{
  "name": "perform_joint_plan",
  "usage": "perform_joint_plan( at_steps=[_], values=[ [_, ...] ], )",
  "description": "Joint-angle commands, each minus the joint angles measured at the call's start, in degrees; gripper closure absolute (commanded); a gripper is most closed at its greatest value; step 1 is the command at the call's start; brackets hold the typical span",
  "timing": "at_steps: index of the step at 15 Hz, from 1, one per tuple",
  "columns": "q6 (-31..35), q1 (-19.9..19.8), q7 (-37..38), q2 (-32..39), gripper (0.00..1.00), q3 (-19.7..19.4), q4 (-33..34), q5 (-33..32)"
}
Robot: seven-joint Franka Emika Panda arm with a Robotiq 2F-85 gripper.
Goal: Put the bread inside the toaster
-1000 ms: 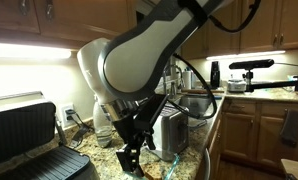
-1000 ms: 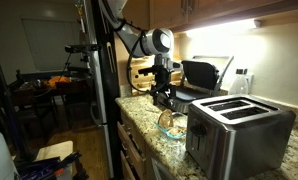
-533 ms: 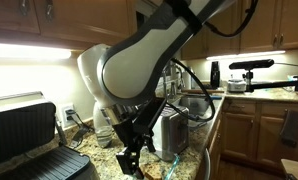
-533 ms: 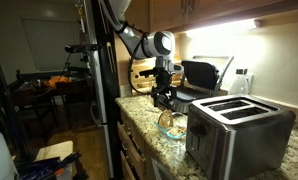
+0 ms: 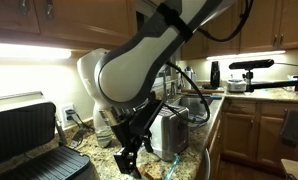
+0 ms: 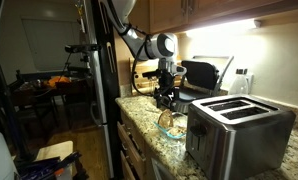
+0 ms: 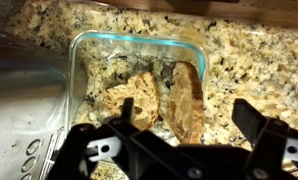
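Observation:
In the wrist view two tan slices of bread lie in a clear glass container [image 7: 84, 45] on the speckled granite counter: one slice [image 7: 131, 97] flat at the left, one slice [image 7: 184, 98] tilted on edge at the right. My gripper [image 7: 182, 118] is open, its dark fingers straddling the right slice from just above. The steel toaster [image 7: 24, 110] fills the left of that view. In the exterior views the toaster [image 6: 239, 130] [image 5: 171, 130] stands next to the container [image 6: 170, 124], with the gripper [image 6: 168, 103] [image 5: 132, 157] above the container.
A black-and-silver contact grill [image 5: 24, 140] [image 6: 201, 75] stands open on the counter. A clear plastic bottle sits behind the arm. The counter edge [image 6: 139, 135] drops to the cabinets. A refrigerator [image 6: 99, 90] stands by the counter end.
The arm has shifted slightly toward the glass container; the gripper stays open over the bread.

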Motion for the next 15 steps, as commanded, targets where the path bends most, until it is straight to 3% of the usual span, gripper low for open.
perform_joint_plan(
  at_steps=[1, 12, 13, 15],
  values=[
    [-1.6, 1.4, 0.8, 2.3, 0.0, -1.7, 3.1, 0.6],
    [-1.7, 1.7, 0.9, 5.7, 0.0, -2.7, 6.5, 1.1],
    [-1.6, 1.8, 0.9, 5.6, 0.25, -2.7, 6.4, 1.0],
    [-1.5, 1.9, 1.0, 5.4, 0.33, -2.8, 6.3, 1.0]
  ],
)
